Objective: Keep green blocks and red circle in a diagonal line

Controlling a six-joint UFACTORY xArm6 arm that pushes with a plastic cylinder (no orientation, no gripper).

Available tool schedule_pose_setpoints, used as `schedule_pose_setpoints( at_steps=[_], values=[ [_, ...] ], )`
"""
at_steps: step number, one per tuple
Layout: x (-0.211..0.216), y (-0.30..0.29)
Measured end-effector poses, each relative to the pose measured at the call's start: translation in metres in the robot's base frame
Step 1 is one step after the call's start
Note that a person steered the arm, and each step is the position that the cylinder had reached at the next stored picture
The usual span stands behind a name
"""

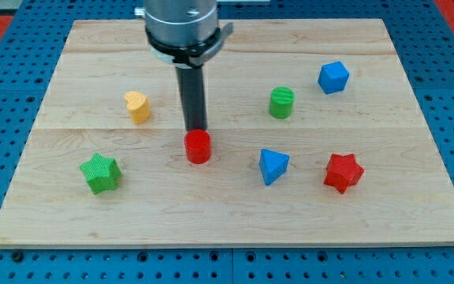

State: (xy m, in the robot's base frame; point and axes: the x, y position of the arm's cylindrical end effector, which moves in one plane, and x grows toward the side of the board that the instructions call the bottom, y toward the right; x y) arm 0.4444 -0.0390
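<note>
Looking down on a pale wooden board (235, 217) resting on a blue pegboard surface (6, 95). Standing near the middle: my tip (195, 131), the bare lower end of a dark rod, holding nothing, touching or all but touching the top edge of the red circle (199, 147); hard to tell which. Sitting at the view's lower left, well apart: the green star (101, 173). Sitting at the upper right of centre: the green cylinder (282, 102). Running between the two greens: a rising diagonal, with the red circle lying close to it, perhaps slightly toward the view's bottom. Judging the step in hand: fine-tuning the red circle's place on that line, seemingly near the end of the task. Calling next for only a small, careful nudge, if any, and avoiding overshoot. Lying off the line and uninvolved: a yellow block (137, 106), a blue cube (333, 77), a blue triangular block (273, 166) and a red star (344, 173).
</note>
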Motion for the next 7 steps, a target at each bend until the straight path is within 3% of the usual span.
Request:
schedule_pose_setpoints(
  at_steps=[2,4,5,7],
  values=[
    [0.039,-0.032],
    [0.024,0.051],
    [0.037,0.03],
    [0.004,-0.028]
  ],
)
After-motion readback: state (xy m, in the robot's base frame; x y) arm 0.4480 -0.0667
